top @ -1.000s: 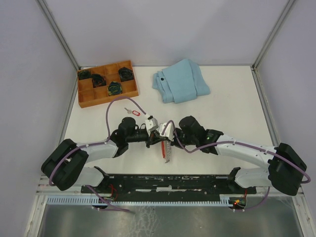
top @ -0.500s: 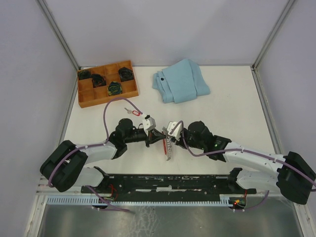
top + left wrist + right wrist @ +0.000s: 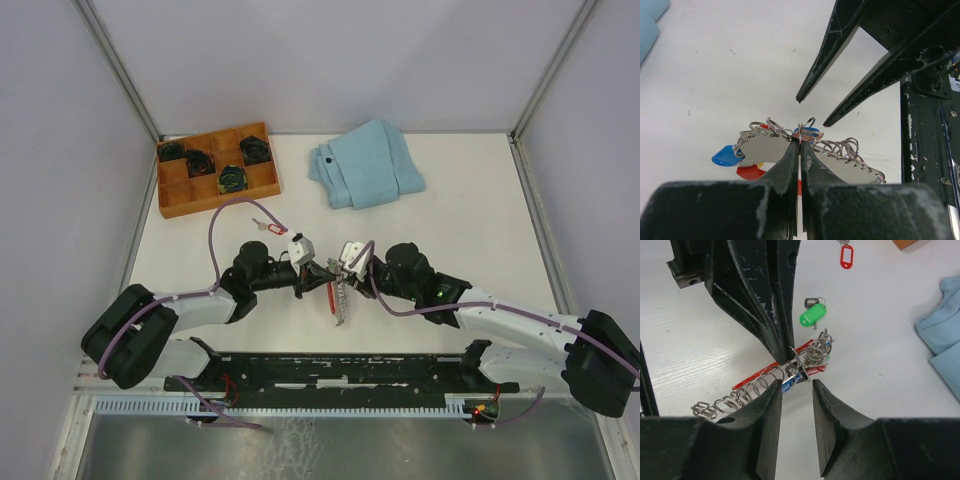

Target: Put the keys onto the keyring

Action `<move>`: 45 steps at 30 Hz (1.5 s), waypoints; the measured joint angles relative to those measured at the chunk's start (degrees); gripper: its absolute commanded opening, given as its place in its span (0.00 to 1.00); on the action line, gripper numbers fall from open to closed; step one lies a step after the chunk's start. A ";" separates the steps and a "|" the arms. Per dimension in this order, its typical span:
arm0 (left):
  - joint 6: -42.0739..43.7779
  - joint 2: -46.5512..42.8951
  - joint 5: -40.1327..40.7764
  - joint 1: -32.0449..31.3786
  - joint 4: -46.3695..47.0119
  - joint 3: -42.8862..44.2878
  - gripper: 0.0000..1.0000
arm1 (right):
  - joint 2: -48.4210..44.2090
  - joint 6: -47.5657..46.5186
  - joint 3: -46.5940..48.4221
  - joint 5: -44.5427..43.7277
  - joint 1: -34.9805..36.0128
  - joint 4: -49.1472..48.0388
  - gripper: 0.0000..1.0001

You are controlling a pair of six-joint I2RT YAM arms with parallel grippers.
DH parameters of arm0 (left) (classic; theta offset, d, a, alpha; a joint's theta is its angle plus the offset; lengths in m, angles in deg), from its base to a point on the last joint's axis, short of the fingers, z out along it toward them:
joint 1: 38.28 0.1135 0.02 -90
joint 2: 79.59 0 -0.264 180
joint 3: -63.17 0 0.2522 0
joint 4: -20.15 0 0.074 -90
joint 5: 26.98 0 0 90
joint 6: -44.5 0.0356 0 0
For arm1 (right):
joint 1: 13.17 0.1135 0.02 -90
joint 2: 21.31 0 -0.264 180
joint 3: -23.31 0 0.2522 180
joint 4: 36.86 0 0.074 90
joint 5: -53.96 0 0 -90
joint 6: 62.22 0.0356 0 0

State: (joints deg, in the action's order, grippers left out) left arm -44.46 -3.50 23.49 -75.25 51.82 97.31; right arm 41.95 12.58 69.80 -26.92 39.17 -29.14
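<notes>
White table [image 3: 480, 220] beneath; my left gripper [image 3: 799, 142] pinches the keyring [image 3: 841, 149] mid-frame, probably one loop; my spread right gripper [image 3: 796, 386] must close squarely.

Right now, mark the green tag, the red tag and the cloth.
green tag [image 3: 813, 315]: right wrist view, its middle
red tag [image 3: 846, 256]: right wrist view, its middle
cloth [image 3: 365, 165]: top view, its middle

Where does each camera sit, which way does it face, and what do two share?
Top external: above, behind the bases, looking down at the table; left arm and right arm show.
Left wrist: on the left arm, past its shut left hand toward the keyring.
Right wrist: on the right arm, past its open right hand toward the keyring.
Shared: keyring, opposite sides.
</notes>
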 measured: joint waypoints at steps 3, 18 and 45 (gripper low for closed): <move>0.00 0.00 -0.24 0.00 0.28 -0.20 0.03 | 0.20 0.22 0.00 0.48 -0.83 -0.81 0.38; 0.00 0.00 -1.55 0.04 2.56 -1.03 0.03 | 2.97 1.95 -0.02 5.62 -2.95 -2.10 0.01; 6.27 2.86 -6.40 0.17 -1.07 0.46 0.35 | 7.37 -6.45 11.78 8.96 -2.97 18.67 0.01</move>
State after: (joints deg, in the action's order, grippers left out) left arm -38.19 -0.63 17.09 -75.07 50.75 97.77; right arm 49.32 6.13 81.59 -17.96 36.20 -10.47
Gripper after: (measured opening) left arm 0.345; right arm 0.015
